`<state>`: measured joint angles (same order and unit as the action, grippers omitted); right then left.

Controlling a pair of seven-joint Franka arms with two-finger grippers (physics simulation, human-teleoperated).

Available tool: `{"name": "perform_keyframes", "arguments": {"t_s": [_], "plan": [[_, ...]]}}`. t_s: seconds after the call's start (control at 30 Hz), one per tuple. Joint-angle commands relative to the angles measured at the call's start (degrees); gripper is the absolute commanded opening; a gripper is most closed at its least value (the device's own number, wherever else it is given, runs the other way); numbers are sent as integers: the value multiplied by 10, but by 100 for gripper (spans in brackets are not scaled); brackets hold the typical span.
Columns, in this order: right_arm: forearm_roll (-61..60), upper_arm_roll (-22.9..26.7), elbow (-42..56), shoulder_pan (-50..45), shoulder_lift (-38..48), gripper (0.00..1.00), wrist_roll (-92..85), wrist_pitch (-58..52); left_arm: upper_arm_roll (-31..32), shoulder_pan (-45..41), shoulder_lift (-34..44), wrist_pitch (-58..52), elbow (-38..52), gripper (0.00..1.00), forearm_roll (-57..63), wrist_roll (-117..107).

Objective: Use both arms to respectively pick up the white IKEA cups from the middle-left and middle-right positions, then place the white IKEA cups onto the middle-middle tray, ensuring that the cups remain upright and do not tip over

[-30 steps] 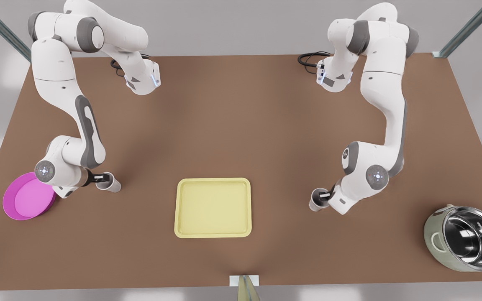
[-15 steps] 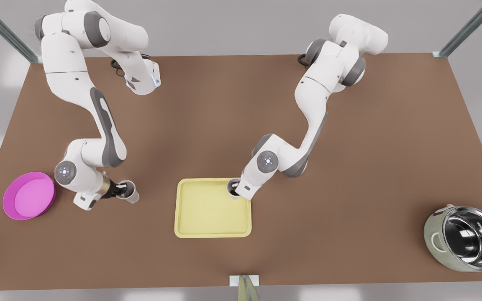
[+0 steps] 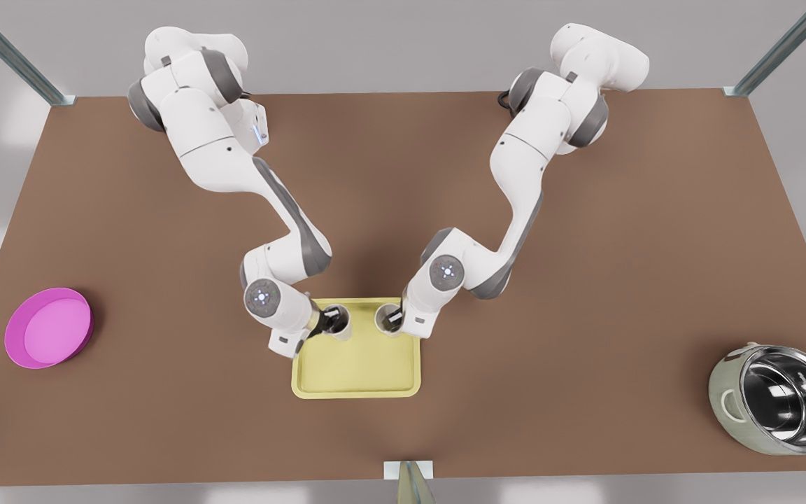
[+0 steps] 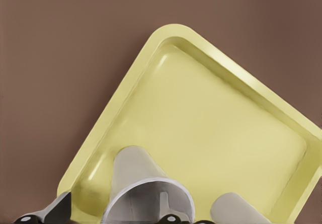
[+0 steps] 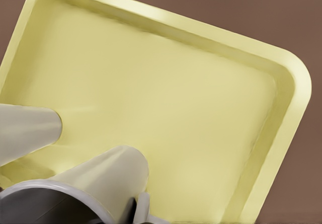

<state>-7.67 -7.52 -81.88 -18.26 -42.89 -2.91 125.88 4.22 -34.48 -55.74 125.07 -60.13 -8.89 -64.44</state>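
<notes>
Spanning the front view, a brown table [image 3: 403, 210] carries the yellow tray [image 3: 357, 371] centrally. Over its far rim, the left gripper [image 3: 333, 320] pinches one white cup [image 3: 341, 329]; the right gripper [image 3: 394, 318] pinches the other cup [image 3: 383, 323]. Open tabletop separates a magenta plate [image 3: 48, 337] and a steel pot [image 3: 784, 399] near opposite edges.

A plain matte brown desk [image 3: 585, 294] fills the frame, and at its lower centre lies the flat pale yellow rectangular tray [image 3: 355, 367], uniform in colour with no pattern. On the tray's upper edge sit two small plain white tapered cups [image 3: 338, 322] [image 3: 387, 318] with greyish insides, each gripped by a small black end effector [image 3: 331, 320] [image 3: 394, 318] on a white arm with grey joint sections. At the lower left is a round magenta plate [image 3: 48, 327], and at the lower right a pale green pot with a shiny silver steel inside [image 3: 781, 397].
</notes>
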Motion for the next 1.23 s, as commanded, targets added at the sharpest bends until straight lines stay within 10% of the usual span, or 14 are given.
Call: {"name": "perform_keyframes", "arguments": {"t_s": [0.0,0.17,0.23,0.3,0.37,0.77,0.87,1.03,1.2], "plan": [[0,0,-1,0,-2,21,142,-26,-1,3,15,-68,0,100,12,-152],[1,0,-5,0,-7,21,142,-26,-2,103,187,-431,1,100,60,43],[1,0,-5,1,-9,100,135,-25,-4,213,206,-492,14,100,110,306],[0,0,-5,2,-9,100,136,-25,-2,281,219,-527,27,100,118,444],[0,0,-5,2,-9,100,137,-25,-2,304,383,-368,-221,100,125,681],[8,6,2,69,82,100,132,-172,-1,334,414,-424,-209,100,78,675],[166,55,20,116,84,100,-42,-212,0,336,411,-423,-209,100,79,676],[159,49,-50,162,326,100,-41,-315,0,335,410,-421,-210,100,81,676],[144,49,-56,178,358,100,-39,-361,1,334,411,-422,-210,100,83,676]]}}
